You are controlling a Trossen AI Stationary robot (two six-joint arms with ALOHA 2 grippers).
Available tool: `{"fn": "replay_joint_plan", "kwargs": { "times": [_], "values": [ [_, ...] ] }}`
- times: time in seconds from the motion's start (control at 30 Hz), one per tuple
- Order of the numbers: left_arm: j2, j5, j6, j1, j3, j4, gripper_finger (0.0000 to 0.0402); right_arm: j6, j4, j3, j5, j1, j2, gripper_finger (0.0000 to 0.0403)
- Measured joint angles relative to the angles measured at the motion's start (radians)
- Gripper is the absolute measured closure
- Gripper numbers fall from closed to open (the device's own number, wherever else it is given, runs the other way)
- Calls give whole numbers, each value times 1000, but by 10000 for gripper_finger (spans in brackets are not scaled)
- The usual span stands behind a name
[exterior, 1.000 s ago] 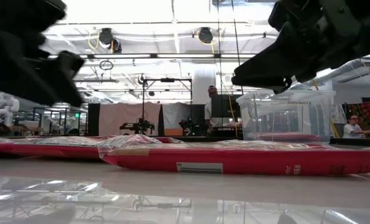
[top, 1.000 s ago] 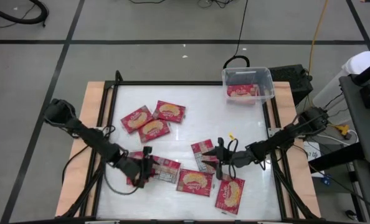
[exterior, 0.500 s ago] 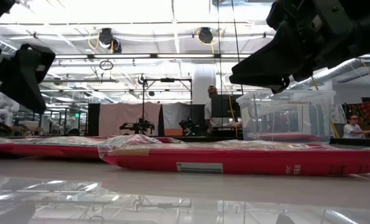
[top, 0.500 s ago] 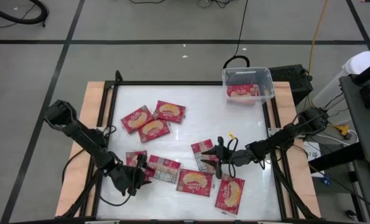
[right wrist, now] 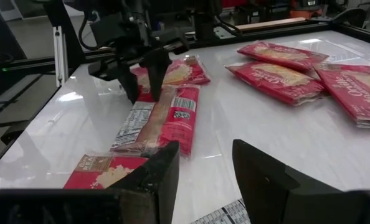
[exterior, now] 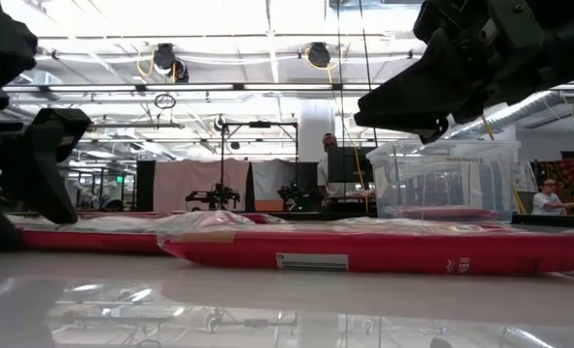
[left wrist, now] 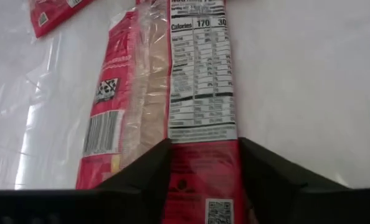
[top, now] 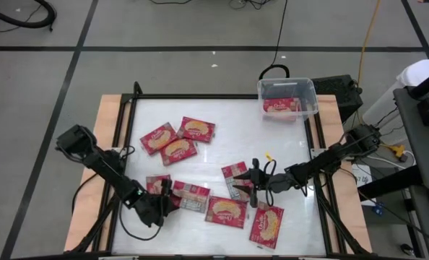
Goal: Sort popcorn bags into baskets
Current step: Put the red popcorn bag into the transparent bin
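Popcorn bags (top: 179,150) lie scattered; left gripper (top: 164,196), lower left, straddles one bag (left wrist: 197,124), jaws seemingly part-open, to lift it.

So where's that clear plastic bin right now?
From above, the clear plastic rectangular bin sits at the table's far right corner, beside a black box, with a red popcorn bag inside.

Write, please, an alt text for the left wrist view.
The left gripper straddles the end of a red popcorn bag lying back-side up on the white table, its nutrition label facing the camera. The corner of another red packet shows at the picture's edge.
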Motion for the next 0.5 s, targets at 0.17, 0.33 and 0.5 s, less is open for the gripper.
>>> {"fn": "replay_joint_plan", "kwargs": {
  "times": [0.17,0.33,0.5],
  "values": [
    [-7,7,-8,24,-2,20,352,9,17,0,26,-14,0,259],
    [-61,11,7,53,-5,15,390,7,63,0,25,-30,0,259],
    [-181,8,-19,101,-5,-2,397,-22,-5,34,25,-30,0,259]
  ]
}}
